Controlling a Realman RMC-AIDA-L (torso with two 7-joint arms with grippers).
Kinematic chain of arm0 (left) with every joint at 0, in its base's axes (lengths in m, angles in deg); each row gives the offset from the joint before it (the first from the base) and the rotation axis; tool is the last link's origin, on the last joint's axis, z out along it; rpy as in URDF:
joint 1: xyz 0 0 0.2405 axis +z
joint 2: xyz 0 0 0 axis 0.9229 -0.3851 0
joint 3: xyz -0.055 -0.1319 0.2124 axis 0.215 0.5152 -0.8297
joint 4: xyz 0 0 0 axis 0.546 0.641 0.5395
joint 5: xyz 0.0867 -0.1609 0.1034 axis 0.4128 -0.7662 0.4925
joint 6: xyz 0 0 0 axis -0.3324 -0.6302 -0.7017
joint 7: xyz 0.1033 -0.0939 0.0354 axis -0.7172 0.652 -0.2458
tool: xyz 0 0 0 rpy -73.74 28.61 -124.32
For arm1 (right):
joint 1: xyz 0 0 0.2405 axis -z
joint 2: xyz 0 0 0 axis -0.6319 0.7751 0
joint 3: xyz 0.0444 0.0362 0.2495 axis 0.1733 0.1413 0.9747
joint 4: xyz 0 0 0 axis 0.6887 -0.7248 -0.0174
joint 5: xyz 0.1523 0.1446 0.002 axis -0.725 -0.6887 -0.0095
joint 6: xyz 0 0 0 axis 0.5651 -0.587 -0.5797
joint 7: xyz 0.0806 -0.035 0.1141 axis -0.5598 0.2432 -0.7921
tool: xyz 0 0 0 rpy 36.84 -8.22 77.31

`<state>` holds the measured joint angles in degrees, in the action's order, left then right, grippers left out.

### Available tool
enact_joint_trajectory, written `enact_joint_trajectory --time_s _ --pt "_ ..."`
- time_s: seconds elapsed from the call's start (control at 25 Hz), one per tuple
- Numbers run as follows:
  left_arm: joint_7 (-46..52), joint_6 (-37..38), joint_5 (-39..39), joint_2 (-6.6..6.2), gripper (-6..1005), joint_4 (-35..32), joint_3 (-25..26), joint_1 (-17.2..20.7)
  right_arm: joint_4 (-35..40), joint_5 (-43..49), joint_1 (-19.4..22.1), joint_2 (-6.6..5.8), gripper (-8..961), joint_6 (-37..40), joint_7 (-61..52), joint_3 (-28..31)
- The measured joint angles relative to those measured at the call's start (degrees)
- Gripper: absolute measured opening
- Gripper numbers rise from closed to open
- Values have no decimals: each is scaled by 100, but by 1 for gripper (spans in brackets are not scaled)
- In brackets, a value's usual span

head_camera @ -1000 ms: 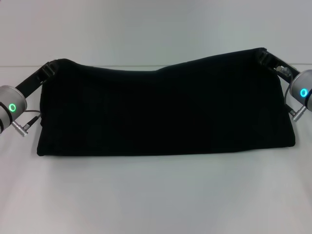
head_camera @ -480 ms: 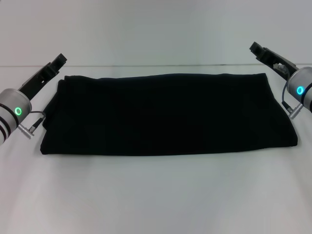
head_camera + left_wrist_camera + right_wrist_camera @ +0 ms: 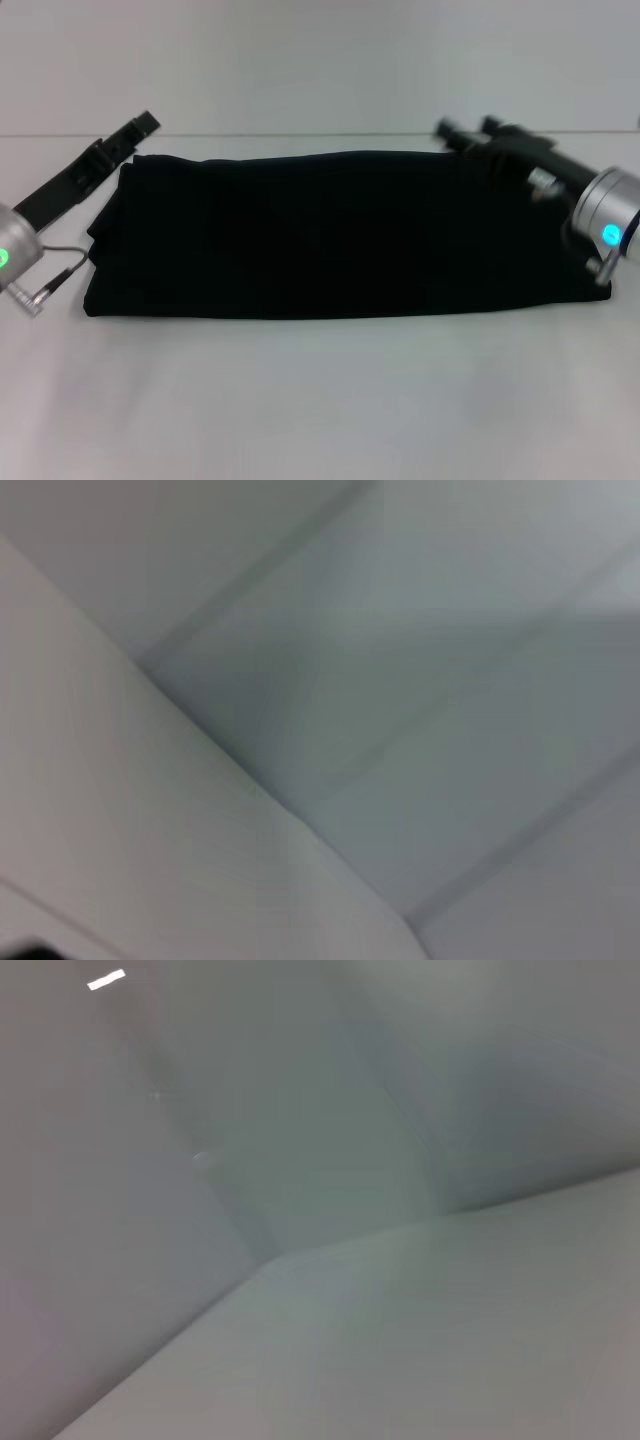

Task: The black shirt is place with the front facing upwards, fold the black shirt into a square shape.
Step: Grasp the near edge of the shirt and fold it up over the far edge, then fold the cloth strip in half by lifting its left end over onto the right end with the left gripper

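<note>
Black shirt [image 3: 340, 235] lies folded in a long band across the white surface [image 3: 320, 400]. Left tool [image 3: 140, 128] released off its far-left corner; right tool [image 3: 465, 135] spread, empty, over its far-right edge.

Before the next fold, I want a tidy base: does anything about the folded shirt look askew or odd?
Nothing much stands out. The black cloth shirt lies flat on the white table as a long band, though its left end looks slightly rumpled. The left gripper sits off its far-left corner; the right gripper hovers over its far-right edge.
</note>
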<state>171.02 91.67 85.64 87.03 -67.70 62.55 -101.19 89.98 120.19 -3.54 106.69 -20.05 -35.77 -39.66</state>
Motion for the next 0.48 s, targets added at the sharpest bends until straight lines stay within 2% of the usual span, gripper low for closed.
enact_joint_trajectory --time_s 0.12,0.28,0.48 --pt "1014 753 508 1 699 -614 -271 316 392 541 243 6 885 807 3 -779" --pt "2490 1644 1456 -131 703 -1271 -180 619 723 1053 478 21 906 1265 103 -1513" --pt "3363 2382 1897 -181 702 -1745 43 1028 752 1166 618 31 932 1216 480 -1940"
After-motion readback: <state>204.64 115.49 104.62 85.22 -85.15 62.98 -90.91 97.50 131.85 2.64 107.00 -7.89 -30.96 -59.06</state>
